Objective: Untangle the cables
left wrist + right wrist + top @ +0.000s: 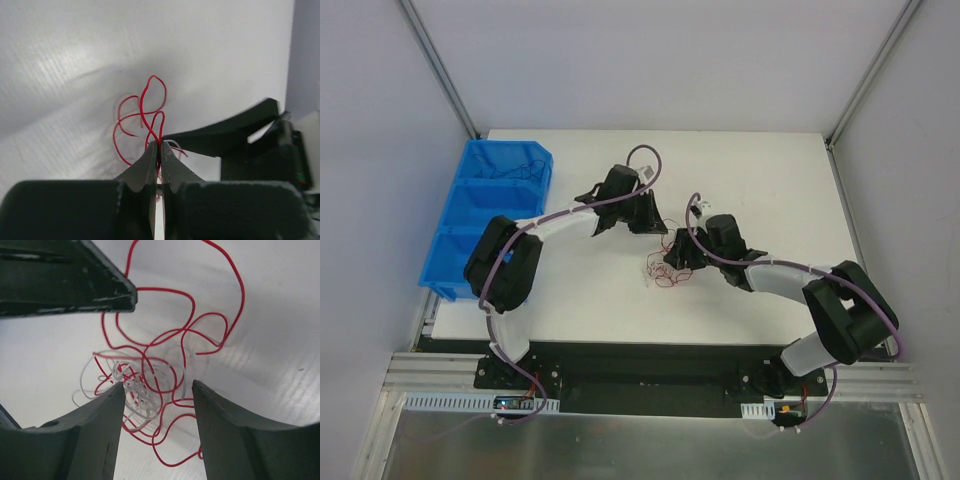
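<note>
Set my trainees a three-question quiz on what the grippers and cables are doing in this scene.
1. True or false: the left gripper is shut on a red wire.
2. Above the clump of cables, the right gripper is: A) shut on the clump; B) open, with the clump showing between its fingers; C) out of view.
3. Besides red, what colour of wire shows in the clump in the right wrist view?

Key: 1 true; 2 B; 3 pale grey.
</note>
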You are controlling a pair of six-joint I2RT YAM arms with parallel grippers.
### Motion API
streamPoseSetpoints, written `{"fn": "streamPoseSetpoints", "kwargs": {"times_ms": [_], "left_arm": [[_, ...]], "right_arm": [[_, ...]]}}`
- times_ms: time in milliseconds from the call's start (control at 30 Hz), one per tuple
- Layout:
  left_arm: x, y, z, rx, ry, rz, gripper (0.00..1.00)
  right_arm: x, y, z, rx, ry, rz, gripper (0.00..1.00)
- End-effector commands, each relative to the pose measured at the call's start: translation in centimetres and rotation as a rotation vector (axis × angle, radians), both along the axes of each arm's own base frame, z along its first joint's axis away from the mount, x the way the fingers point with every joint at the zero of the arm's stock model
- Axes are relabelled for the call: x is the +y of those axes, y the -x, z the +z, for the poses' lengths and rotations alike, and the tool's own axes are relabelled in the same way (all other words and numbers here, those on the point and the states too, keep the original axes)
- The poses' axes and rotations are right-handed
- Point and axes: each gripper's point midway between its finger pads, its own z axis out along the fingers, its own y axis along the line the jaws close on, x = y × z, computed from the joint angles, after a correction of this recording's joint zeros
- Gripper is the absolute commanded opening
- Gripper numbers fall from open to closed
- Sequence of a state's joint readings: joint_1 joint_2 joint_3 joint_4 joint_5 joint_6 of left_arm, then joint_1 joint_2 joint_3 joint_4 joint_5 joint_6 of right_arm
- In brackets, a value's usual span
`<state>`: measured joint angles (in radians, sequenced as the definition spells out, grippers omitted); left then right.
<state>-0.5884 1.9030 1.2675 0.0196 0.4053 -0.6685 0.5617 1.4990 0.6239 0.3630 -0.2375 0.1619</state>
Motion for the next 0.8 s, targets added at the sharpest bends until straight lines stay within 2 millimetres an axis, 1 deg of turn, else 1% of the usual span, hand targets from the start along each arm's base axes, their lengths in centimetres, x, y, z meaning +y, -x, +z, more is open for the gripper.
{"fn": "streamPoseSetpoints", "kwargs": {"times_ms": [0,67,100,133,167,233,267,300,333,400,433,467,500,533,567,600,633,667,700,767], "left_arm": [[-1.1,2.1,9.4,-0.187,0.171,-0.083,0.0],[-0.8,2.7,12.4,-0.246,0.215,-0.09,0.0],[-0.6,3.0,14.0,-0.277,0.233,-0.096,0.0],[-0.4,3.2,15.9,-0.319,0.255,-0.099,0.0],[-0.2,3.4,17.6,-0.355,0.272,-0.1,0.0],[0.4,4.1,21.6,-0.448,0.31,-0.104,0.0],[0.7,4.4,23.3,-0.493,0.324,-0.104,0.0],[1.2,4.6,25.0,-0.539,0.334,-0.094,0.0],[1.8,4.9,26.4,-0.582,0.341,-0.083,0.0],[3.3,5.4,29.7,-0.691,0.347,-0.044,0.0],[4.1,5.5,30.8,-0.735,0.332,-0.017,0.0],[5.4,5.5,32.6,-0.798,0.319,0.035,0.0],[6.3,5.6,33.8,-0.847,0.309,0.066,0.0],[7.5,6.1,35.4,-0.9,0.307,0.1,0.0],[8.5,6.3,36.6,-0.944,0.296,0.132,0.0],[9.2,6.4,37.2,-0.975,0.276,0.153,0.0],[10.0,6.4,38.0,-0.998,0.256,0.181,0.0],[10.6,6.3,38.6,-1.016,0.233,0.197,0.0],[10.9,6.4,38.6,-1.015,0.207,0.195,0.0],[11.3,6.6,39.3,-1.013,0.189,0.196,0.0]], "right_arm": [[1.9,-1.5,1.9,-0.087,0.015,0.024,0.59],[1.8,-1.5,1.0,-0.059,0.061,0.009,0.57],[1.7,-1.7,0.7,-0.046,0.078,-0.007,0.54],[1.4,-1.8,0.5,-0.042,0.092,-0.027,0.52],[1.0,-2.0,0.1,-0.033,0.108,-0.055,0.47],[0.0,-2.2,-0.4,-0.029,0.14,-0.103,0.39],[-0.3,-2.1,-0.6,-0.024,0.151,-0.12,0.34],[-1.0,-2.5,-0.7,-0.032,0.174,-0.157,0.31],[-1.3,-2.5,-0.8,-0.033,0.179,-0.169,0.29],[-1.9,-2.6,-0.7,-0.042,0.194,-0.207,0.27],[-2.4,-2.7,-0.7,-0.045,0.199,-0.23,0.26],[-2.8,-2.8,-0.6,-0.047,0.199,-0.251,0.27],[-3.1,-2.8,-0.5,-0.05,0.197,-0.263,0.26],[-3.5,-2.9,-0.5,-0.052,0.201,-0.278,0.26],[-4.0,-3.0,-0.4,-0.056,0.204,-0.301,0.27],[-4.4,-3.0,-0.4,-0.054,0.202,-0.316,0.31],[-4.8,-3.2,-0.4,-0.052,0.199,-0.331,0.39],[-5.1,-3.2,-0.1,-0.056,0.19,-0.336,0.5],[-5.2,-3.2,0.2,-0.067,0.18,-0.332,0.57],[-5.4,-3.3,0.9,-0.103,0.164,-0.336,0.62]]}}
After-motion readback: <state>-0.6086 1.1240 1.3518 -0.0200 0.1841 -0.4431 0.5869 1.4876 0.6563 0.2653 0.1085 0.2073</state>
